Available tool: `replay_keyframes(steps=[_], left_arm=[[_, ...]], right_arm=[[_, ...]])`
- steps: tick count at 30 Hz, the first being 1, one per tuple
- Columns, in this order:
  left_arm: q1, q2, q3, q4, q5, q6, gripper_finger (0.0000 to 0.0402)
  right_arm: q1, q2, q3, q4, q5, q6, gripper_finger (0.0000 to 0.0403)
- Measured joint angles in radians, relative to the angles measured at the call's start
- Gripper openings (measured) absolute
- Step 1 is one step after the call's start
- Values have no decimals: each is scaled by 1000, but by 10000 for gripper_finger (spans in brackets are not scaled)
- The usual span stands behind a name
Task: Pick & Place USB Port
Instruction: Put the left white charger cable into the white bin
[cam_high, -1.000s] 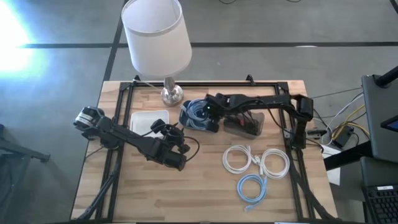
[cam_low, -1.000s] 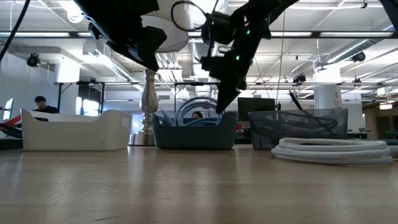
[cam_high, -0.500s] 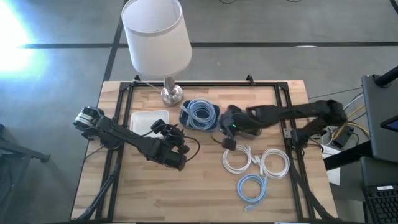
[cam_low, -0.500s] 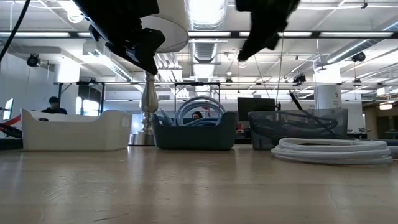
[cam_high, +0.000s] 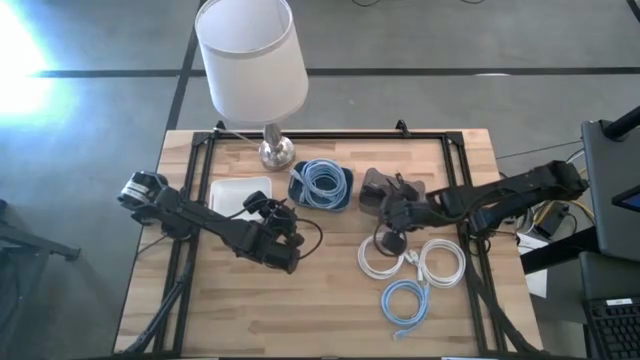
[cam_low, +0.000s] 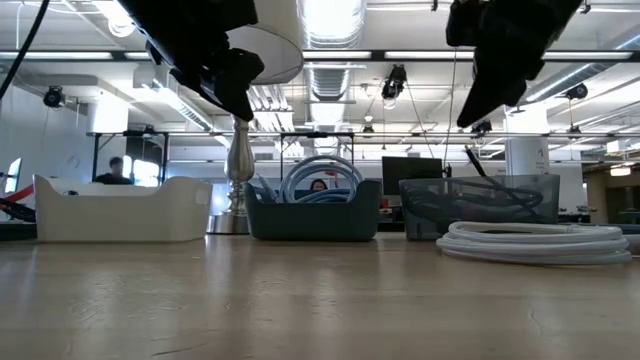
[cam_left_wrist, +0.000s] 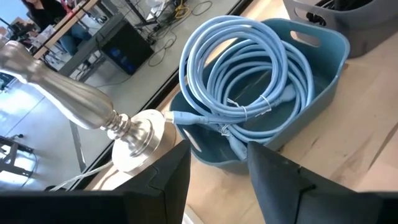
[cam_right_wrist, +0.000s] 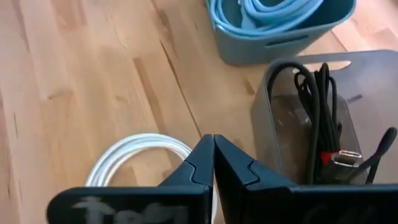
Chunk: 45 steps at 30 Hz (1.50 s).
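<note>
A blue cable coil (cam_high: 322, 181) lies in the blue bin (cam_high: 300, 192) (cam_left_wrist: 311, 93) near the lamp. Black cables (cam_right_wrist: 314, 106) lie in the grey bin (cam_high: 372, 182) (cam_right_wrist: 273, 118) to its right. Two white coils (cam_high: 384, 255) (cam_high: 441, 262) and a small blue coil (cam_high: 405, 301) lie flat on the table. My right gripper (cam_high: 391, 240) (cam_right_wrist: 213, 155) is shut, holds nothing and hangs above the left white coil (cam_right_wrist: 134, 152), well clear of the table in the low view (cam_low: 500, 70). My left gripper (cam_high: 284, 250) (cam_left_wrist: 217, 171) is open and waits left of centre, facing the blue bin.
A white bin (cam_high: 238, 196) stands left of the blue bin. The lamp (cam_high: 252, 60) stands at the far edge on its metal base (cam_high: 276, 152) (cam_left_wrist: 140, 134). A black frame (cam_high: 330, 134) runs around the table. Bare wood lies along the near edge.
My right gripper has risen from over the blue bin and swung toward the table's near right, and now hangs above the left white coil. The blue coil in the bin, half hidden by the arm before, shows in full. My left arm has kept still.
</note>
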Motion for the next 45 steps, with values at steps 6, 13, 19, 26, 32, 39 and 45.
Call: replay_keyframes(steps=[6, 13, 19, 26, 32, 39, 45], left_arm=[[1, 0, 0, 0, -2, 0, 163], [2, 0, 0, 1, -2, 1, 163], [3, 0, 0, 0, -3, 2, 163], [6, 0, 0, 0, -6, 6, 163], [7, 0, 0, 9, -6, -2, 163], [21, 0, 0, 15, -6, -4, 163], [31, 0, 0, 18, -6, 1, 163]], right_arm=[[-3, 13, -17, 3, 0, -112, 9], [-3, 33, -16, 63, 0, -390, 9], [-3, 35, -15, 90, 0, -468, 9], [-2, 35, -15, 116, -1, -420, 9], [-3, 35, -15, 119, -1, -422, 9], [-3, 53, -15, 123, -2, -450, 35], [-2, 124, -15, 123, -12, -462, 88]])
